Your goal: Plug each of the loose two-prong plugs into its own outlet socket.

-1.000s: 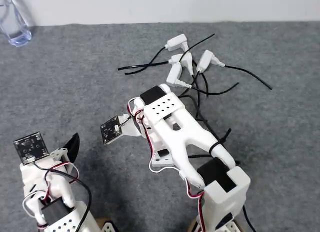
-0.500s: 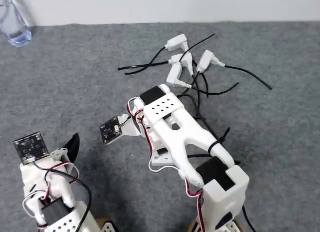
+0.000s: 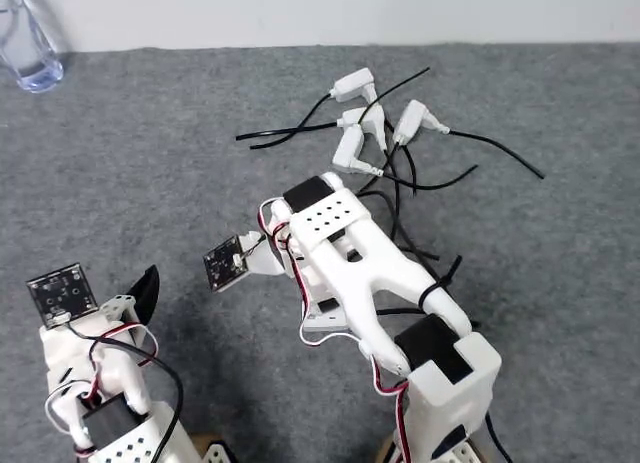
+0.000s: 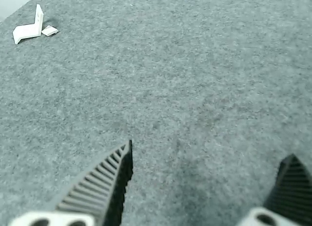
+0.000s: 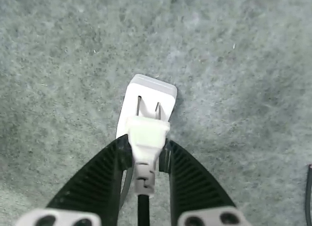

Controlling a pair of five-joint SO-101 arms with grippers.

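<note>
My right gripper is shut on a white two-prong plug with a black cord. Its prongs point at the slots of a white outlet socket lying on the grey carpet, and the prong tips sit right at the slots. In the high view the right arm reaches across the middle and hides that gripper beneath it. Several white plugs with black cords, already in white sockets, lie tangled just beyond it. My left gripper hovers open over bare carpet at the near left, where its dark finger shows in the high view.
A clear glass stands at the far left corner by the wall. Black cords trail right of the right arm. A small white bracket lies on the carpet far from the left gripper.
The right arm has come down a little, with the plug still in its gripper. The left arm has not moved.
</note>
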